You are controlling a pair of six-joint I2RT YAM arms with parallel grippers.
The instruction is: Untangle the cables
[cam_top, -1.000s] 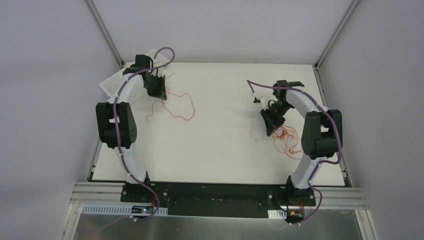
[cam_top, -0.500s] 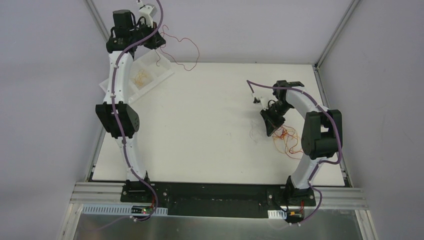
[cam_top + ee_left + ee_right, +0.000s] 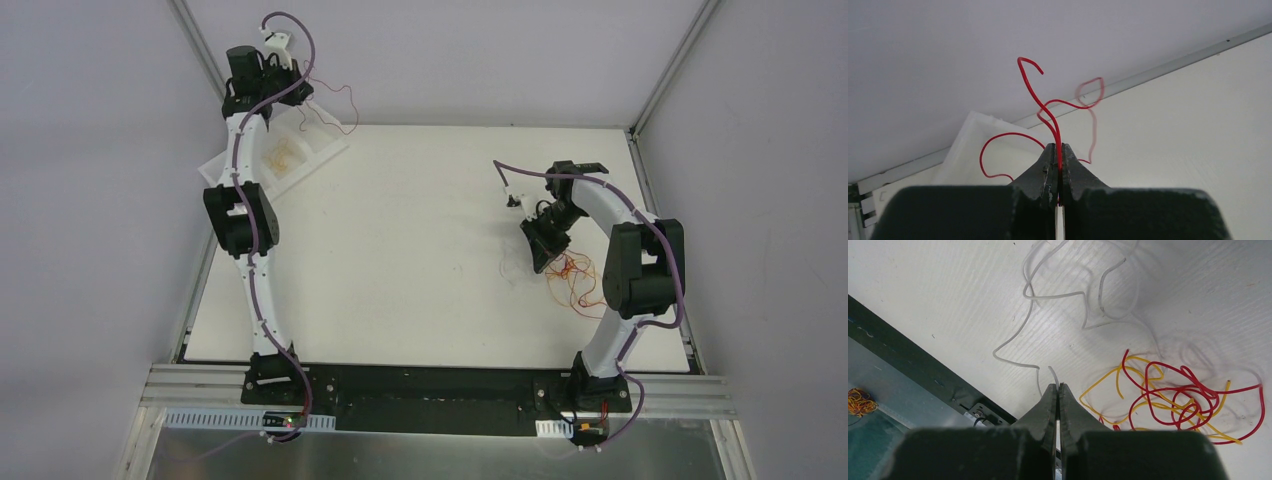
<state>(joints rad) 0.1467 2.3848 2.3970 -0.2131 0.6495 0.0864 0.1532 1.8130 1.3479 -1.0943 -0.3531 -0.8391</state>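
Your left gripper (image 3: 1058, 147) has its jaws fully closed on a single red wire (image 3: 1034, 85), pinched partway along so that curls spring out on both sides. It hangs in the air over the white tray (image 3: 312, 150) at the far left corner of the table (image 3: 420, 230). A few more loose strands already lie in the tray.

Your right gripper (image 3: 1058, 386) is also closed, low over the table. The end of a pale wire (image 3: 1058, 295) sits right at its tips, and you cannot tell whether it is nipped or only touching. Just beside it lies the tangle (image 3: 1173, 400) of red and yellow loops.

Expect these wires to be almost weightless, springy and slick. They will likely keep their curls and slide out of a loose pinch. Take hold near a free end, away from the crossings, and draw slowly so the loops don't tighten.
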